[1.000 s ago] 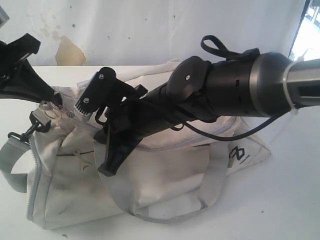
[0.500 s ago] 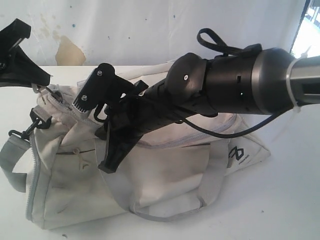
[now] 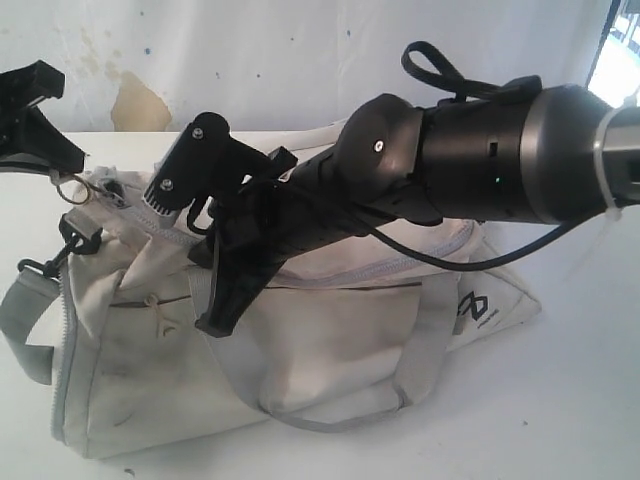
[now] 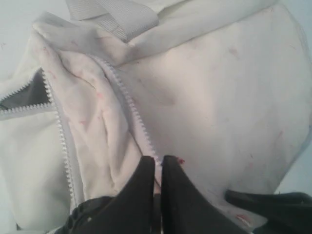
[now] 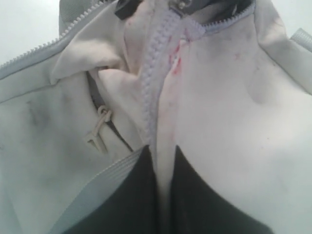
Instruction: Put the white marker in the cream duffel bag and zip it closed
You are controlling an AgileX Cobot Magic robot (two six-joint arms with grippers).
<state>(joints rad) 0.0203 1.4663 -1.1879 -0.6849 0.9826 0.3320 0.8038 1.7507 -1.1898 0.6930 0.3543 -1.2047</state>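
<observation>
Fabric of the bag is held by the right gripper, and the zipper's ring pull by the left. The bag, cream and stained, is laid on the white table. Its black logo is seen near the right end, and a grey strap is looped off the left end below a black clip.

The left gripper is closed on the zipper's ring pull. Its two black fingers are seen almost touching, with only the thin pull between them. In the same view a small gap is left between two other rows of teeth, and dark lining is shown through it. In the exterior view this gripper is raised at the bag's left end, and the cloth is drawn up towards it.

The right gripper is reached across from the right (its arm covers much of the bag's top in the exterior view). It is clamped on the zipper, which runs closed from between the fingers to a slider. A small cream pull cord is seen on the side panel nearby.

The marker cannot be made out in any view, so it cannot be told whether it is inside the bag.
</observation>
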